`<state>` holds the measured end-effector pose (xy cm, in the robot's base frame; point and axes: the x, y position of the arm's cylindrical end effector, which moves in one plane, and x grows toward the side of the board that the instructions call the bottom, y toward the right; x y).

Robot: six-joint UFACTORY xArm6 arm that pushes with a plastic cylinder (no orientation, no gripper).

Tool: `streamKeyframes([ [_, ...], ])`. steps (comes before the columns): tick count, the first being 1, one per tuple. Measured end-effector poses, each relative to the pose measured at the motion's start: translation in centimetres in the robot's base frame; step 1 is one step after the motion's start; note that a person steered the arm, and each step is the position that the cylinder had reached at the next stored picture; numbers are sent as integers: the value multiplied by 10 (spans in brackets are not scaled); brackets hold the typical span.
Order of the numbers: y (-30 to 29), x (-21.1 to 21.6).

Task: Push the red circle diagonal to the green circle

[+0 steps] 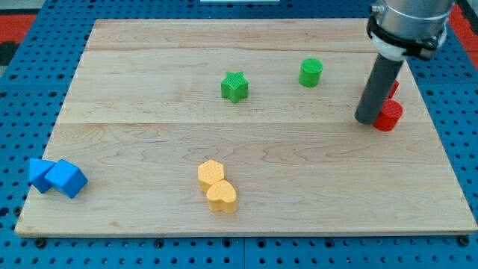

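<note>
The red circle [389, 116] lies near the board's right edge, at mid-height. My tip [367, 119] touches its left side. The green circle [311, 72] stands up and to the left of the red circle, apart from it. A second red block [392, 87] sits just above the red circle, mostly hidden behind my rod; its shape cannot be made out.
A green star [234, 87] lies left of the green circle. A yellow hexagon [210, 173] and a yellow heart [222, 197] touch near the bottom middle. Two blue blocks [42, 174] [67, 178] sit at the wooden board's [149, 142] bottom-left edge.
</note>
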<state>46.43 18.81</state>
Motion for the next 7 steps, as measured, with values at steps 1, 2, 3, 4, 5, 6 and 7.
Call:
streamKeyframes([
  [1, 5, 48],
  [2, 53, -7],
  [3, 80, -52],
  [4, 71, -49],
  [5, 7, -49],
  [6, -57, -21],
  [7, -55, -11],
])
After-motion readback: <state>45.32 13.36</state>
